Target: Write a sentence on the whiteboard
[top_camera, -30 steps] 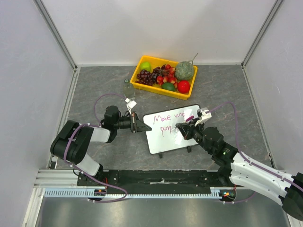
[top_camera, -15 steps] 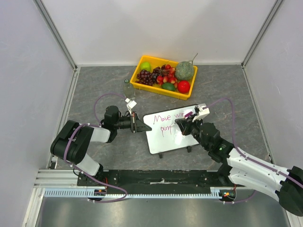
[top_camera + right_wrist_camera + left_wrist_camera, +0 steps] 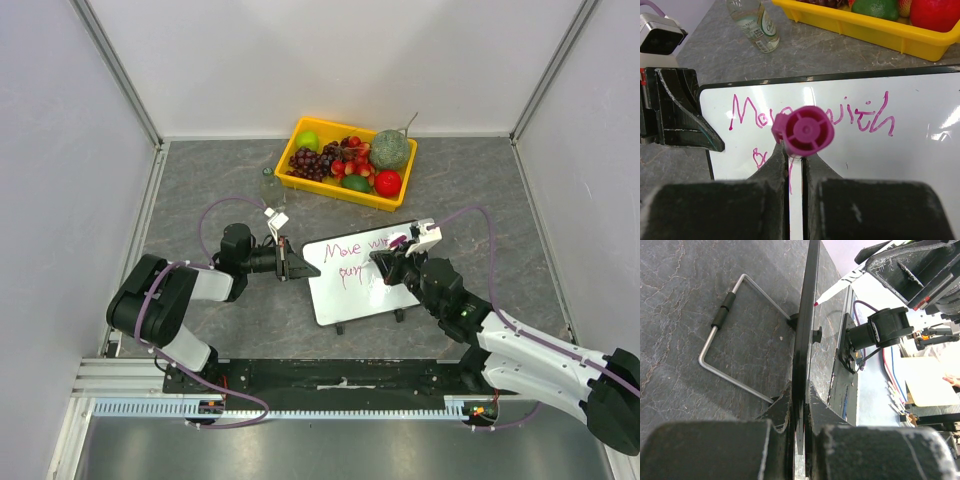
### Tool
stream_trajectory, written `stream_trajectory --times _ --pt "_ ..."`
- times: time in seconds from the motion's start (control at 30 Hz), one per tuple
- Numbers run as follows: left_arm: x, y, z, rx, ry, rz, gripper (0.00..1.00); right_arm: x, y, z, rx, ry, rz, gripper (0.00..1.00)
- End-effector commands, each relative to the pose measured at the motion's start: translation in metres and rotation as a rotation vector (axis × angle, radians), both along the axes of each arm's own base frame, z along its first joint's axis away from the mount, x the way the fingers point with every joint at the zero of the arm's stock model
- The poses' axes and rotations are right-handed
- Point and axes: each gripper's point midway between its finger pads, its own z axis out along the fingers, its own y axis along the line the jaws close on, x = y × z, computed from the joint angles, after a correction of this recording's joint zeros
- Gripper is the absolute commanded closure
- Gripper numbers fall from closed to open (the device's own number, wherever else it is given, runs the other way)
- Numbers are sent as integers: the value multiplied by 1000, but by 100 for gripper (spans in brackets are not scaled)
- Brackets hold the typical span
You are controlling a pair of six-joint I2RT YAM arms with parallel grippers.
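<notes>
The whiteboard [image 3: 340,295] lies mid-tabletop [image 3: 200,180], near a yellow fruit tray [image 3: 330,188]. The left hand [image 3: 288,262] pinches its left rim. The right hand [image 3: 385,268] pinches a magenta marker [image 3: 803,129] over the sentence's [image 3: 867,117] second line, apparently mid-writing. Next, the tip likely needs light, steady strokes rightward.

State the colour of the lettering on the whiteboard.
The lettering is magenta, clearest in the right wrist view.

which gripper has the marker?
The right gripper: it is shut on the magenta marker above the whiteboard. The left gripper clamps the board's edge instead.
</notes>
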Motion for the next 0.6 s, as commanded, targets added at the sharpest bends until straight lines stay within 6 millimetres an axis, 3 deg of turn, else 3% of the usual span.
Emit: stream_trajectory --times 0.0,0.57 --pt "-6 0 -18 53 -6 -14 98 7 -9 7 6 -29 -53 100" --pt "-5 0 -19 53 -6 -16 98 -3 -16 -4 -14 -8 -32 100"
